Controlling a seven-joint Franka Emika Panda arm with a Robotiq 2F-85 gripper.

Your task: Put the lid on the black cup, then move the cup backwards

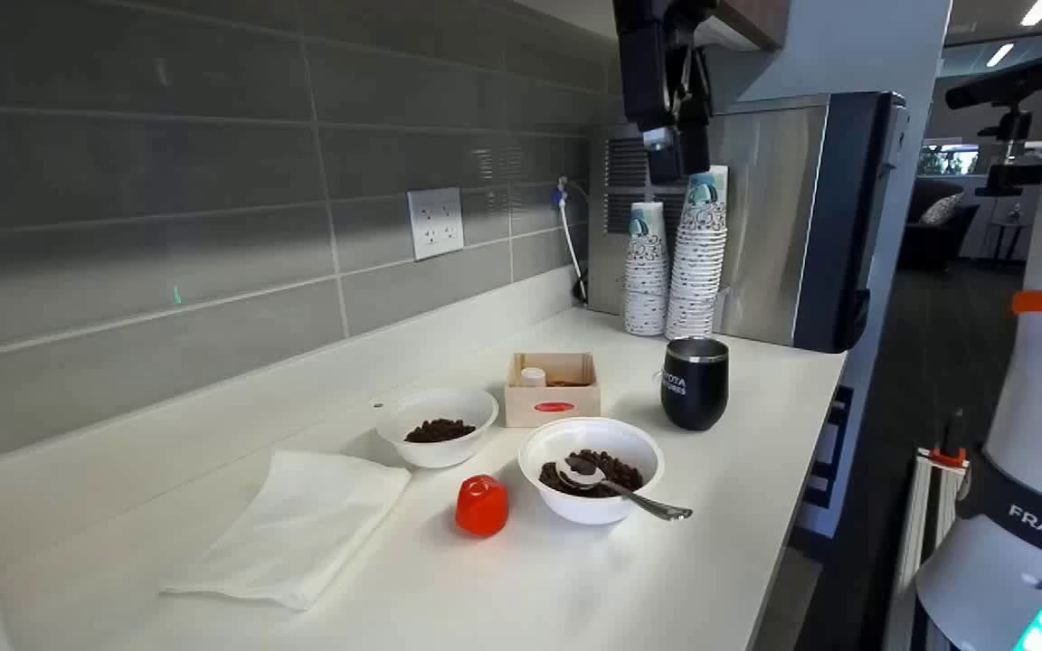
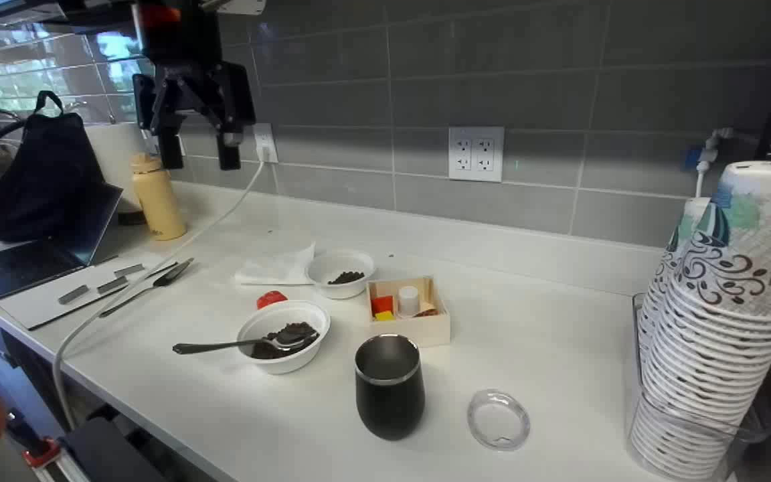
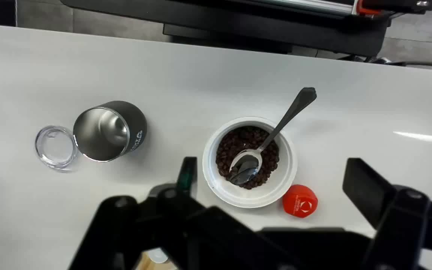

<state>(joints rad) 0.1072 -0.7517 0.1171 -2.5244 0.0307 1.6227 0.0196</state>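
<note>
The black cup stands upright with its top open on the white counter; it shows in both exterior views (image 1: 695, 395) (image 2: 390, 404) and in the wrist view (image 3: 135, 122). The clear round lid (image 2: 498, 420) lies flat on the counter beside the cup, on the paper-cup side; it also shows in the wrist view (image 3: 55, 147). I cannot make out the lid in the exterior view with the robot base. My gripper is open and empty, high above the counter, in both exterior views (image 1: 671, 163) (image 2: 200, 155). In the wrist view its fingers (image 3: 272, 170) are wide apart, away from cup and lid.
A bowl of beans with a spoon (image 2: 283, 365), a second bowl (image 2: 340, 288), a red object (image 1: 482, 506) and a wooden box (image 2: 419, 331) stand near the cup. Paper-cup stacks (image 2: 720, 355) stand beyond the lid. A tiled wall (image 1: 150, 181) runs along the back.
</note>
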